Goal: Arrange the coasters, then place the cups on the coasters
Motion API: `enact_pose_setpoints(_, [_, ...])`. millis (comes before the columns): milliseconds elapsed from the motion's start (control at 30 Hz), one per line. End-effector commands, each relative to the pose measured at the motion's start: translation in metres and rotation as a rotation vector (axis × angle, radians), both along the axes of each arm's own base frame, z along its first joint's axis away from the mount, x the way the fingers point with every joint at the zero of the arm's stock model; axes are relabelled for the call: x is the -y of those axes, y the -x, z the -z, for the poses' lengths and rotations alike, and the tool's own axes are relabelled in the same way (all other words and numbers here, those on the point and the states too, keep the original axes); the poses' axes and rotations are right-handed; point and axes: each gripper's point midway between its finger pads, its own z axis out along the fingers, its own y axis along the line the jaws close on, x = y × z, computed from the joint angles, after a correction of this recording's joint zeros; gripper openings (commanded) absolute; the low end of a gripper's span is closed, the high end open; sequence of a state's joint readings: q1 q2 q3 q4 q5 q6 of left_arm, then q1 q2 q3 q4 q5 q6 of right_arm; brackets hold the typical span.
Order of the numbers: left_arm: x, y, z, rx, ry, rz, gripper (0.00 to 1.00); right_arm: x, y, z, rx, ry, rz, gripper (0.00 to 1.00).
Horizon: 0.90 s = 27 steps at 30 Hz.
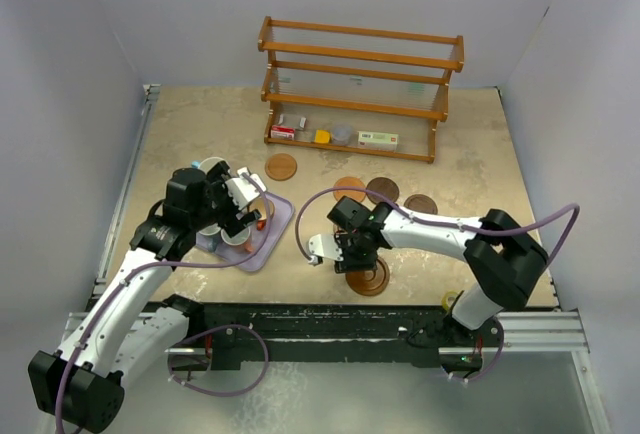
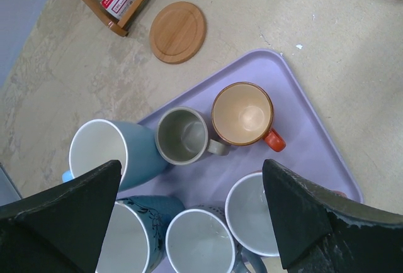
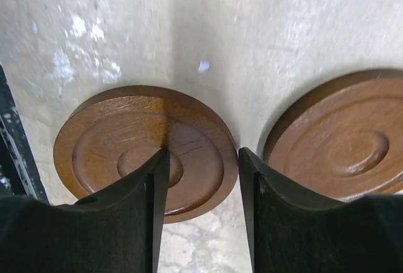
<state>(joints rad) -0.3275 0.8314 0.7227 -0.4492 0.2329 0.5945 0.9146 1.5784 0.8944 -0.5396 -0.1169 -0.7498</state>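
Two grooved mid-brown coasters lie flat side by side, one (image 3: 101, 153) on the left and one (image 3: 340, 141) on the right. My right gripper (image 3: 203, 153) (image 1: 352, 259) is down on the left one: one finger sits over its centre, the other touches its right rim in the gap between the two discs, and the jaws stand partly apart. Plain coasters (image 1: 282, 166) (image 1: 349, 189) (image 1: 382, 190) (image 1: 420, 204) lie further back. My left gripper (image 2: 191, 172) (image 1: 245, 204) hangs wide open over the cups: copper-orange (image 2: 242, 114), grey-green (image 2: 181, 136), pale blue (image 2: 101, 150) and white-lined ones (image 2: 200, 241).
The cups stand crowded on a lavender tray (image 2: 302, 128) at the left. A wooden rack (image 1: 360, 89) with small boxes stands at the back. A black rail (image 1: 330, 319) runs along the near edge, close to the grooved coaster (image 1: 368, 276).
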Motion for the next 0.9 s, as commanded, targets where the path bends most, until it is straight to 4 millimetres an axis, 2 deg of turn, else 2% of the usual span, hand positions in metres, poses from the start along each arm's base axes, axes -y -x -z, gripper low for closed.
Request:
enact_pose_setpoints(0, [0.001, -0.007, -0.019, 0.067, 0.038, -0.01, 0.9, -0.045, 0.003, -0.003, -0.047, -0.148, -0.032, 0.48])
enact_pose_setpoints(233, [0.003, -0.005, -0.019, 0.065, 0.041, -0.003, 0.9, -0.055, 0.002, -0.008, -0.062, -0.169, -0.041, 0.48])
enact_pose_setpoints(300, [0.003, -0.005, -0.019, 0.064, 0.043, -0.003, 0.9, -0.055, 0.008, -0.012, -0.091, -0.173, -0.035, 0.48])
enact_pose_setpoints(467, [0.003, -0.005, -0.02, 0.066, 0.045, -0.001, 0.91, -0.054, 0.004, -0.03, -0.068, -0.205, -0.001, 0.51])
enact_pose_setpoints(533, [0.003, -0.005, -0.021, 0.069, 0.042, 0.001, 0.91, -0.06, -0.007, -0.047, -0.039, -0.238, 0.009, 0.53])
enact_pose_setpoints(633, [0.003, -0.006, -0.023, 0.072, 0.038, 0.004, 0.91, -0.054, -0.017, -0.061, -0.012, -0.251, 0.04, 0.55])
enact_pose_setpoints(867, [0.002, -0.007, -0.03, 0.076, 0.017, 0.01, 0.91, -0.033, -0.027, -0.081, 0.038, -0.279, 0.123, 0.58])
